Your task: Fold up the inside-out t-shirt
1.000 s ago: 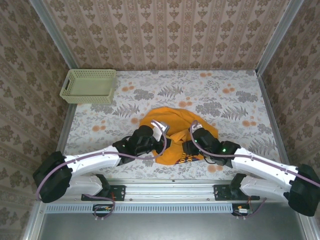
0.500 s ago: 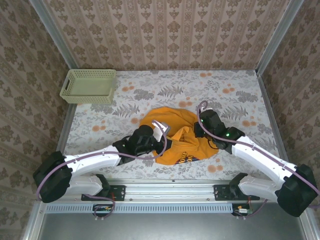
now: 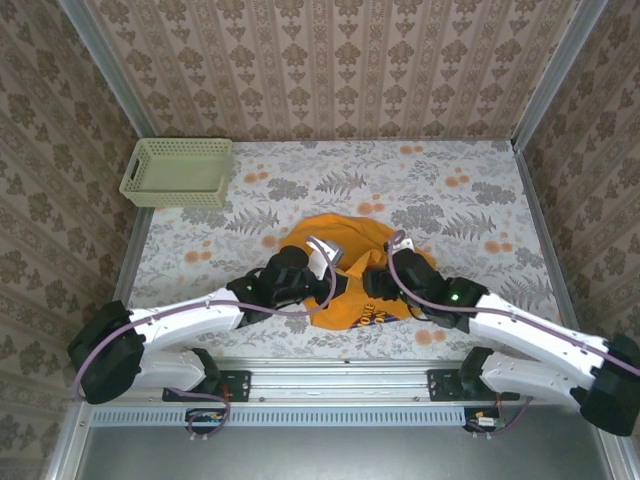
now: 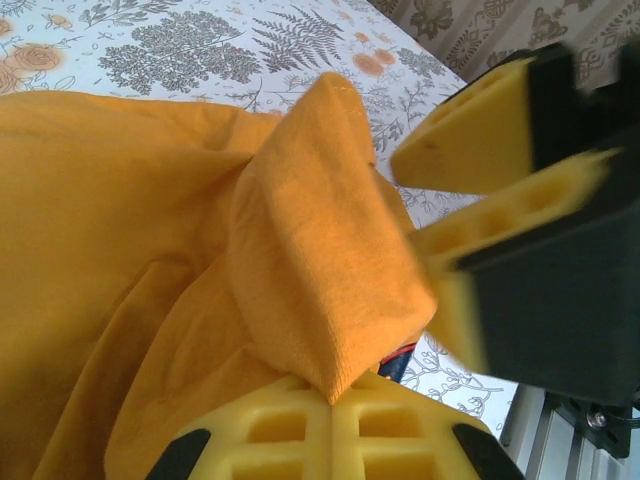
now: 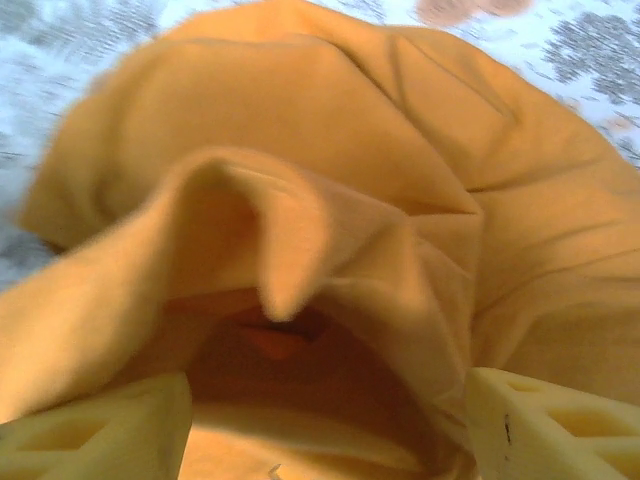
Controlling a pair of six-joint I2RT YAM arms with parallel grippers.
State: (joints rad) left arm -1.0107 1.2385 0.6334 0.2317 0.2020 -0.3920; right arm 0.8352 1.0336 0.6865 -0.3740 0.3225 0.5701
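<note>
Arms both reach inward over the inside-out t-shirt (image 3: 345,232), left gripper (image 4: 335,405) pinching a fold, right gripper (image 5: 325,390) wide open

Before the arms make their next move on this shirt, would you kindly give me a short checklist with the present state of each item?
1. Left claw has a hold: ok, shut on a fold of the t-shirt.
2. Right claw ready to grasp: ok, open, with a raised fold of cloth just ahead.
3. T-shirt lies flat: not ok, it sits bunched in a heap on the table.
4. The two claws are apart: ok, there is a gap between them over the heap.
5. Basket out of the way: ok, at the far left corner, apart from the t-shirt.
</note>
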